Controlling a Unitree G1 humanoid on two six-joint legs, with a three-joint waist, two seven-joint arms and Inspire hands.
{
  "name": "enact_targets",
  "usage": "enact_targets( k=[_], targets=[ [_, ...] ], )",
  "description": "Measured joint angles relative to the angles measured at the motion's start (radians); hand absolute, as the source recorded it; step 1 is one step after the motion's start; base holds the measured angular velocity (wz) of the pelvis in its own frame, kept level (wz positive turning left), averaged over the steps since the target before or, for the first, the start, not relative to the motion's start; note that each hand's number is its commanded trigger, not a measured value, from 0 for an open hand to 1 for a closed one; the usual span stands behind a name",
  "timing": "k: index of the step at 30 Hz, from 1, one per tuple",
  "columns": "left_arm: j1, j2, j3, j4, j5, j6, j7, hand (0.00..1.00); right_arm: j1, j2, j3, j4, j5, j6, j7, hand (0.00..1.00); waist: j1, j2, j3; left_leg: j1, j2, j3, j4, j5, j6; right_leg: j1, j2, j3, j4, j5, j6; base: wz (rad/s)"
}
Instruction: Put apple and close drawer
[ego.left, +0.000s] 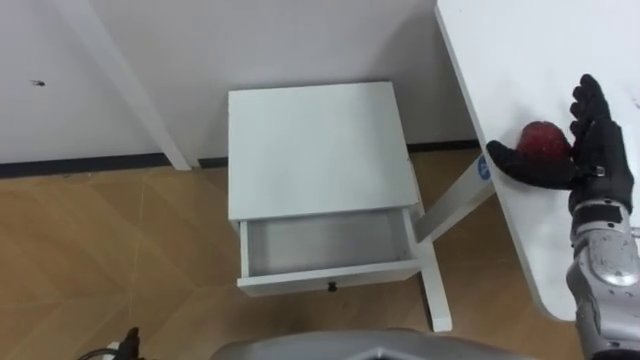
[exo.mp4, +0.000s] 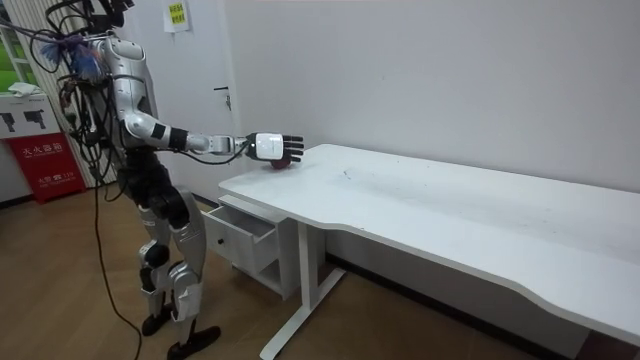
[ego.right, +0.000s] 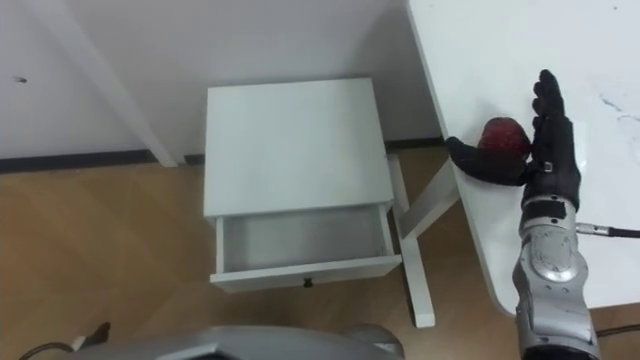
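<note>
- The drawer (ego.left: 330, 272) of the small cabinet (ego.left: 310, 150) is standing open and empty.
- The right hand (ego.left: 585, 165) is spreading wide around the apple (ego.left: 542, 140), not gripping it.
- The apple is sitting on the table (ego.left: 540, 50); grasping, placing and closing are remaining.

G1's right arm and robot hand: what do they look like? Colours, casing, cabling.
The right robot hand has black fingers and a black palm. The wrist casing behind it is silver-grey metal with dark seams. A thin dark cable leaves at the wrist. In the room view the arm is black towards the elbow and silver above it.
</note>
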Motion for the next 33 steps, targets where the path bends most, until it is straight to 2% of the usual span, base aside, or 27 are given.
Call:
enact_targets(
  k=[7,17,18,19,20,24,27,33],
  targets=[
    [0.002,0.000,0.000,0.002,0.042,0.020,-0.022,0.00,-0.011,0.000,0.000,0.061,-0.004,0.013,0.012,0.00,0.001,-0.016,-0.0013,-0.005,-0.001,-0.001,0.004,-0.002,0.004,0.002,-0.002,-0.011,-0.009,0.001,0.002,0.02],
    [0.008,0.001,0.003,0.001,0.086,0.021,-0.026,0.00,-0.014,-0.003,-0.009,0.075,-0.003,0.012,0.022,0.00,0.000,-0.014,-0.0016,-0.004,-0.001,-0.003,0.004,-0.003,0.004,0.015,-0.002,-0.014,-0.011,0.001,0.002,0.01],
    [0.009,0.001,0.004,0.001,0.088,0.021,-0.029,0.00,-0.014,-0.003,-0.013,0.076,-0.002,0.012,0.022,0.36,0.001,-0.013,-0.0010,-0.004,-0.001,-0.003,0.005,-0.003,0.004,0.015,-0.003,-0.014,-0.011,0.001,0.002,0.00],
    [0.012,0.001,0.010,-0.001,0.097,0.021,-0.035,0.00,-0.014,-0.003,-0.015,0.077,-0.002,0.012,0.022,0.90,0.000,-0.011,-0.0012,-0.004,-0.002,-0.003,0.006,-0.003,0.004,0.015,-0.003,-0.014,-0.011,0.001,0.003,0.00],
    [0.014,0.001,0.013,-0.001,0.100,0.021,-0.035,0.00,-0.014,-0.003,-0.015,0.077,-0.003,0.012,0.022,1.00,0.000,-0.010,-0.0012,-0.004,-0.002,-0.003,0.007,-0.003,0.004,0.015,-0.003,-0.014,-0.012,0.001,0.003,0.00],
    [0.016,0.003,0.037,-0.004,0.107,0.021,-0.037,0.00,-0.016,-0.003,-0.039,0.086,-0.029,0.005,0.011,1.00,-0.003,-0.007,-0.0015,-0.008,-0.002,-0.012,0.015,-0.003,0.005,0.016,-0.005,-0.019,-0.012,0.001,0.003,0.06],
    [0.014,0.006,0.041,-0.004,0.107,0.020,-0.038,0.00,-0.055,-0.007,-0.075,0.136,-0.040,-0.001,-0.004,1.00,-0.005,-0.006,-0.0021,-0.008,-0.002,-0.014,0.015,-0.003,0.005,0.017,-0.005,-0.020,-0.011,0.001,0.003,0.01],
    [0.015,0.007,0.042,0.000,0.107,0.020,-0.045,0.00,-0.087,-0.010,-0.093,0.189,-0.061,-0.009,-0.032,1.00,-0.005,-0.013,-0.0065,-0.007,-0.002,-0.015,0.015,-0.003,0.005,0.018,-0.005,-0.021,-0.012,0.001,0.003,0.00]
  ],
)
